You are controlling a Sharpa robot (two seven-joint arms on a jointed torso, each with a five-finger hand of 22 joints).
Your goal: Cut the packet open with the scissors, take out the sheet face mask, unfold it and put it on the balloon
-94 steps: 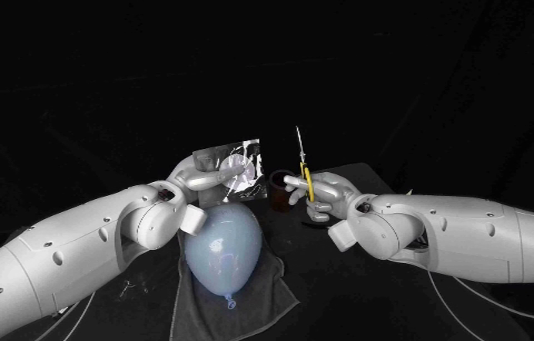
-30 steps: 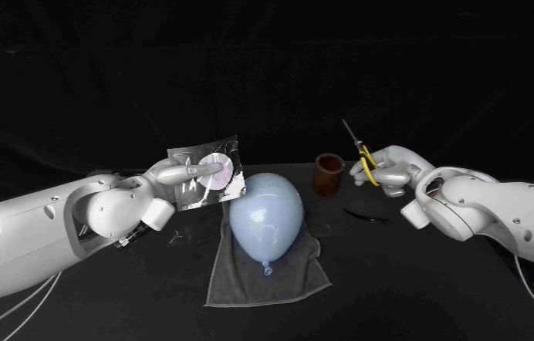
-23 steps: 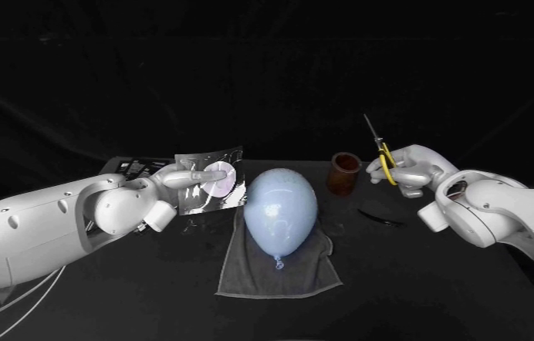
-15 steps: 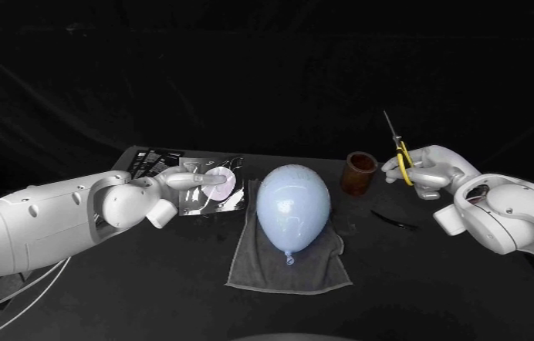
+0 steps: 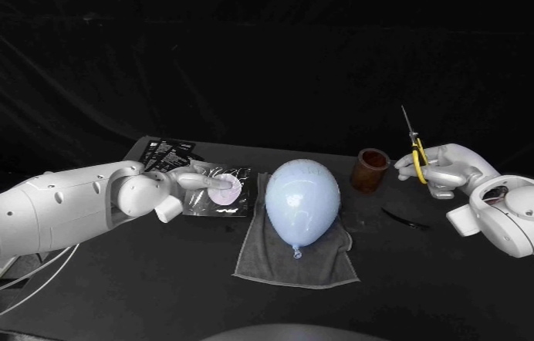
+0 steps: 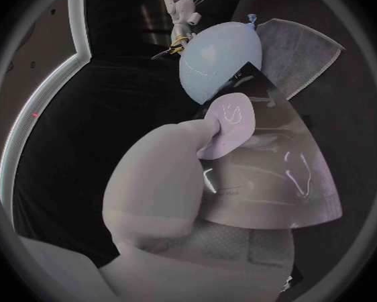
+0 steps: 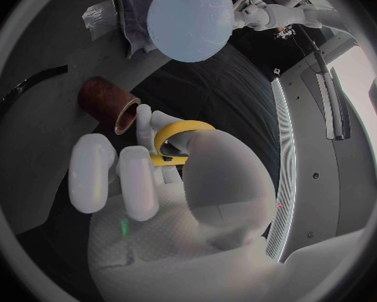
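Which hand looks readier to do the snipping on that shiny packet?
Right, most likely. The right hand holds the scissors, blades pointing up. The left hand is busy holding the packet beside the balloon.

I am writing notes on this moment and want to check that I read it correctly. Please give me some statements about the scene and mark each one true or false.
1. The right hand holds the scissors with the blades pointing up. True.
2. The sheet mask covers the balloon. False: the balloon is bare.
3. The balloon lies on a grey cloth. True.
4. The brown cup stands between the balloon and the left hand. False: it stands between the balloon and the right hand.
5. The left hand holds the packet. True.
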